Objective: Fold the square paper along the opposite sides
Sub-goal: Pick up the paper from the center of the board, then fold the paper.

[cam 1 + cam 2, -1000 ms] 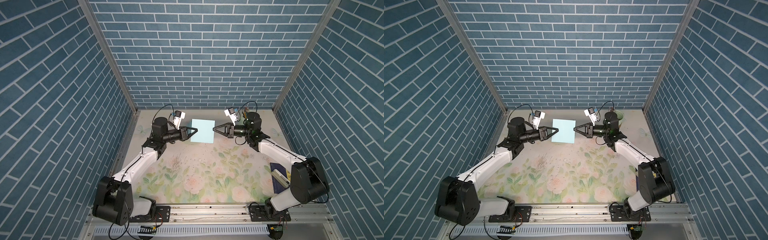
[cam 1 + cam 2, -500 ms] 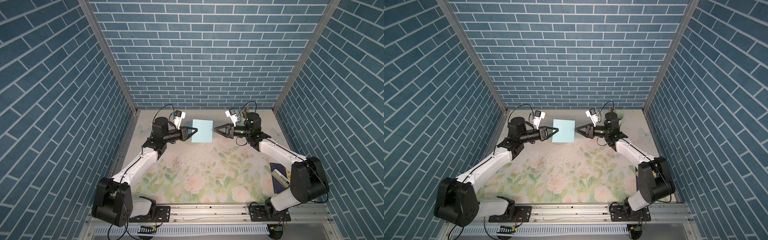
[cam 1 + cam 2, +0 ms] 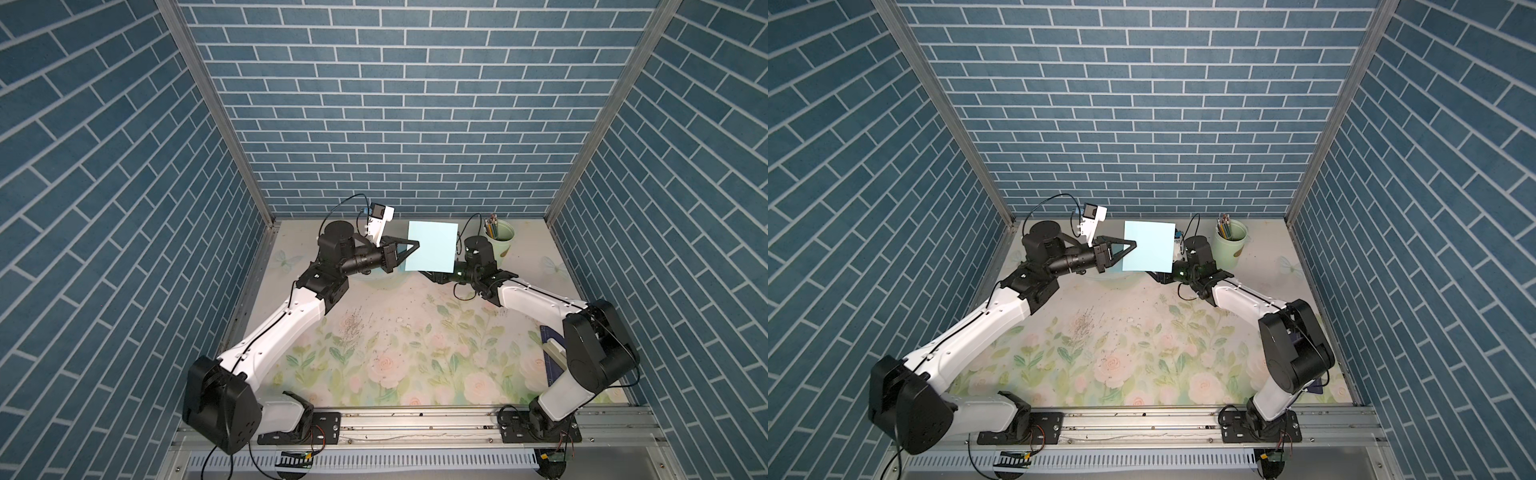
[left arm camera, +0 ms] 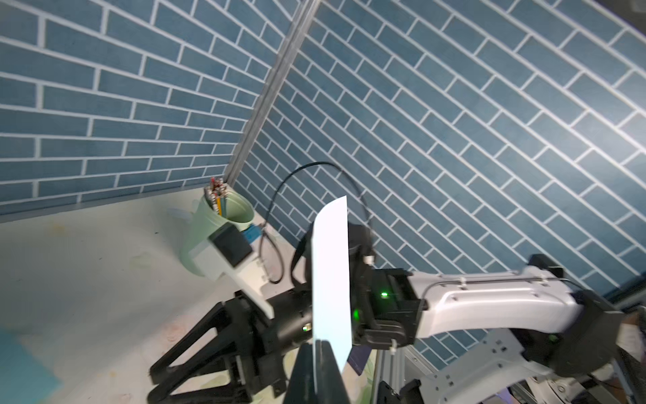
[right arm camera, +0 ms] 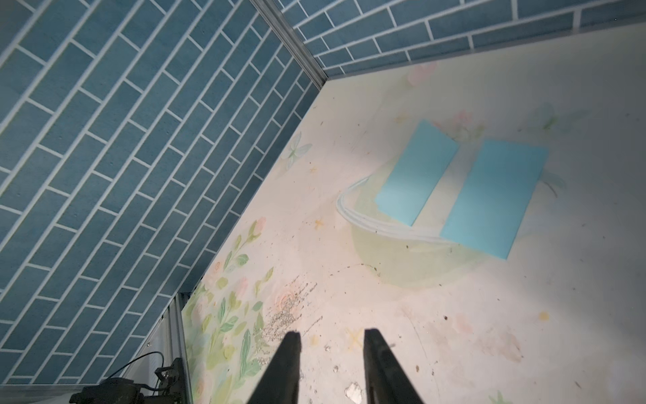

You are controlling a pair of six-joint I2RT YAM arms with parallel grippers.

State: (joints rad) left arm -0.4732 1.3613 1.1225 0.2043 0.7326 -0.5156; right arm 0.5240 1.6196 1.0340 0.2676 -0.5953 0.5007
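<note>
Right gripper (image 5: 331, 335) partly hidden behind paper (image 3: 432, 247) in both top views

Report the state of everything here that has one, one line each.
square paper, unfolded, lifted off the table, pinched at one edge.
left hand, shut on the square paper.
right hand, open, empty.
pencil cup, upright, pencils inside.
two blue sheets, flat on the table, apart.
</note>
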